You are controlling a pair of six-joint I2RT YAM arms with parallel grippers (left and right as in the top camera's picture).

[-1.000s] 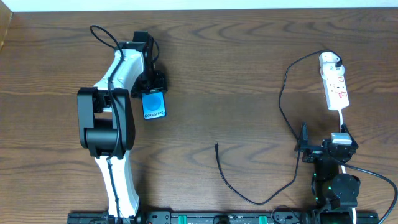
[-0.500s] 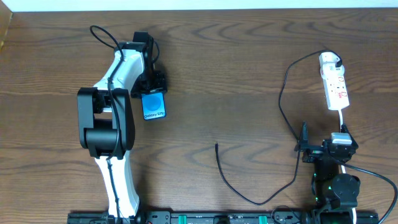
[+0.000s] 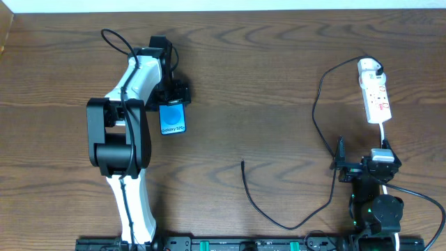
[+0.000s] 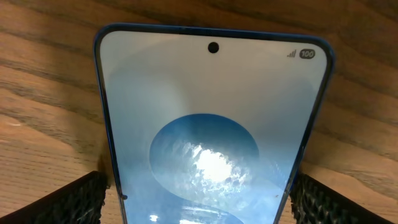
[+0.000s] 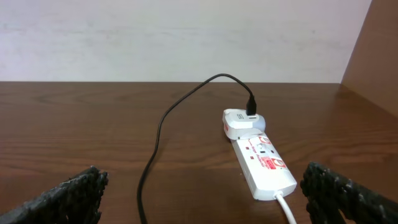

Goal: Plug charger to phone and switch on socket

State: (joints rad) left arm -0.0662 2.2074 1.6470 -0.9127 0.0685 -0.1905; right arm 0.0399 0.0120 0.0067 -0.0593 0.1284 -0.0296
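Overhead, the phone point(image 3: 173, 119) lies screen-up on the left of the table point(image 3: 265, 77), its top end between the left gripper's point(image 3: 173, 97) spread jaws. Well apart to the right, the charger point(image 3: 315, 118) sits plugged into the socket point(image 3: 375, 94), and the right gripper point(image 5: 202, 196) gapes empty facing it.

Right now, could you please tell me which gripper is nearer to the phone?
Left. The left gripper straddles the phone, one finger at each long edge. The right gripper sits far across the table, facing the socket, nowhere near the phone.
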